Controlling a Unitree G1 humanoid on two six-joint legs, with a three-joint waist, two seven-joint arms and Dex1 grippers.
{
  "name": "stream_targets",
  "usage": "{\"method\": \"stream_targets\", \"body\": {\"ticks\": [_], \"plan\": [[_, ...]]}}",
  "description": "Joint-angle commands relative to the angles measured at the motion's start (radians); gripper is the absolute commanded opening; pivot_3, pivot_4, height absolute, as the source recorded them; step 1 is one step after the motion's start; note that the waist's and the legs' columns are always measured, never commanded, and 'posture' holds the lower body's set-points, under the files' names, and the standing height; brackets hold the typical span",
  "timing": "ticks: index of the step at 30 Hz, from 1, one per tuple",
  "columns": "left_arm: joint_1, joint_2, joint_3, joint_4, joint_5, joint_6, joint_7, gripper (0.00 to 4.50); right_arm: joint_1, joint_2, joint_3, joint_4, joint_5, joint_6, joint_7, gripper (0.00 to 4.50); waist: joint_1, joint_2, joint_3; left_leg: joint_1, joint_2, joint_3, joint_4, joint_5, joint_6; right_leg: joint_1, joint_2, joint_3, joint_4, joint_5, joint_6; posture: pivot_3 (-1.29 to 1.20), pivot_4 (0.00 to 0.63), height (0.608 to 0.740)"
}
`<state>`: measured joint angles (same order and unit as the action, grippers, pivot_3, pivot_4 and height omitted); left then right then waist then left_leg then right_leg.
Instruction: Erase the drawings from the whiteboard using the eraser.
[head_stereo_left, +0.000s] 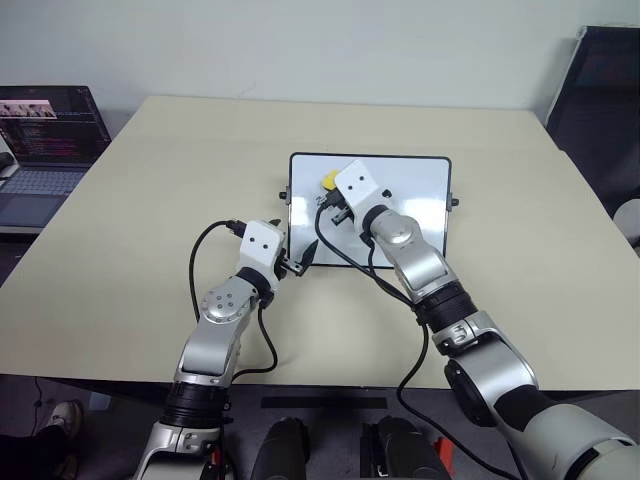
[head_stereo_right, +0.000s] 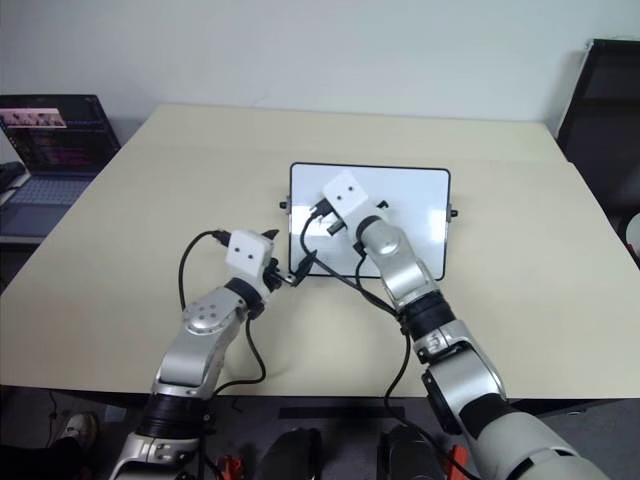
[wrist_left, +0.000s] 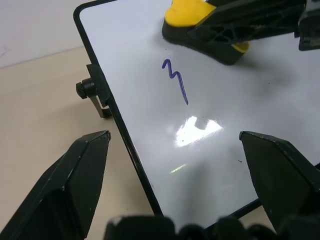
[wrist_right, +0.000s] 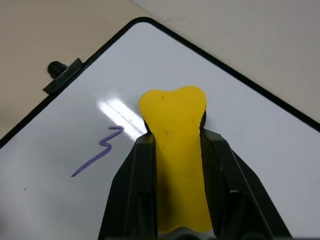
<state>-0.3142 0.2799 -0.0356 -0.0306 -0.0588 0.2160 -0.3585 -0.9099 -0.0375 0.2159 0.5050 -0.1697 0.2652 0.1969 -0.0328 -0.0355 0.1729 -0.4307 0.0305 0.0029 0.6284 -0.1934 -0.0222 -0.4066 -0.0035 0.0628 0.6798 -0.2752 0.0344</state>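
The right claw (wrist_right: 175, 165) is clamped on the eraser (wrist_right: 175, 130), both fingers bearing on its yellow flanks. The eraser sits on the whiteboard (head_stereo_left: 420, 185), near the board's far-left corner, with its dark underside against the white surface as seen from the left wrist. The left claw (wrist_left: 185, 165) stands open at the board's near-left edge, one finger over the bench (head_stereo_left: 150, 200) and the other over the board; it grips nothing.

Drawings: one purple stroke, the "3" (wrist_left: 175, 80), is visible just beside the eraser and unwiped. The other digits cannot be made out; the right arm covers much of the board in the head views, so they may lie under it.

Step in hand: wipe the "3".
- Keep the underside flat on the board; a tilted eraser would likely leave streaks.
- Sweep across the whole stroke, then make a return pass.
- Keep pressure moderate. The board lies loose on the bench and could slide; the left claw is placed to steady the frame.
- Keep the grip firm so the eraser does not twist out.

Containers: none on the bench. A laptop (head_stereo_left: 45, 150) stands well apart at far left.
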Motion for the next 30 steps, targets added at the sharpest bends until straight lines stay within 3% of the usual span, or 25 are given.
{"method": "stream_targets", "body": {"ticks": [1, 10, 23, 30], "plan": [[-0.007, -0.005, -0.007, -0.039, -0.002, -0.012, -0.004, 4.50, 0.062, -0.028, -0.029, -0.151, 0.028, -0.032, 0.029, 0.87, 0.001, 0.000, 0.000, 0.000, 0.000, 0.000, 0.000, 0.000, 0.000, 0.000, 0.000, 0.000, 0.000, 0.000, 0.000, 0.00, 0.150, 0.740], [-0.020, -0.007, -0.009, -0.027, -0.004, -0.012, -0.013, 4.50, 0.201, -0.095, -0.012, -0.310, 0.022, -0.017, 0.082, 0.87, -0.004, 0.000, 0.000, 0.000, 0.000, 0.000, 0.000, 0.000, 0.000, 0.000, 0.000, 0.000, 0.000, 0.000, 0.000, 0.00, 0.150, 0.740], [-0.015, -0.002, 0.002, -0.033, -0.003, -0.009, -0.012, 4.50, 0.145, -0.056, 0.013, -0.251, 0.019, -0.069, 0.090, 0.87, -0.006, 0.000, 0.000, 0.000, 0.000, 0.000, 0.000, 0.000, 0.000, 0.000, 0.001, 0.000, 0.000, 0.000, 0.000, 0.00, 0.150, 0.740], [-0.002, 0.001, 0.009, -0.038, 0.003, -0.004, 0.002, 4.50, 0.028, -0.012, 0.046, -0.083, -0.010, -0.080, 0.086, 0.87, -0.008, 0.000, 0.000, 0.000, 0.000, 0.000, 0.000, 0.000, 0.000, 0.000, 0.001, 0.000, 0.000, 0.000, 0.000, 0.00, 0.150, 0.740]]}}
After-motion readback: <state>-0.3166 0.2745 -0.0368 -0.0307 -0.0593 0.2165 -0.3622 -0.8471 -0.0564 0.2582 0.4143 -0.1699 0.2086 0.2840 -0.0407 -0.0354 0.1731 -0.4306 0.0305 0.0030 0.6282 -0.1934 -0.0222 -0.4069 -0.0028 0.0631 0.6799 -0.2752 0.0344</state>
